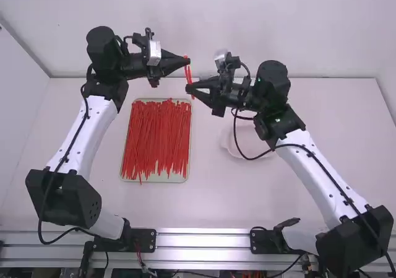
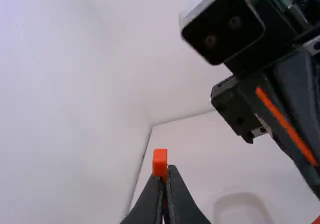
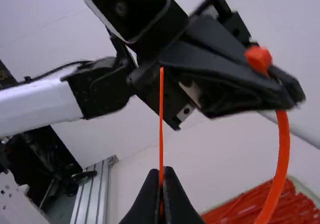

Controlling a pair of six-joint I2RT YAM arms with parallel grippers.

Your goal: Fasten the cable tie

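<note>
Midair, left gripper (image 1: 184,60) is clamping cable tie (image 1: 187,73) head; right gripper (image 1: 190,90), at its 6 o'clock, is pinching tail; threading not yet done.

This is a robotics lab work cell. A white tabletop (image 1: 322,123) is boxed in by plain white walls (image 1: 260,24). An aluminium extrusion rail (image 1: 204,239) along its 6 o'clock edge carries the left arm (image 1: 80,135) and right arm (image 1: 315,173), with black cables (image 1: 237,143) trailing. Toward 9 o'clock, a tray (image 1: 179,179) holds identical red cable ties (image 1: 158,135).
</note>
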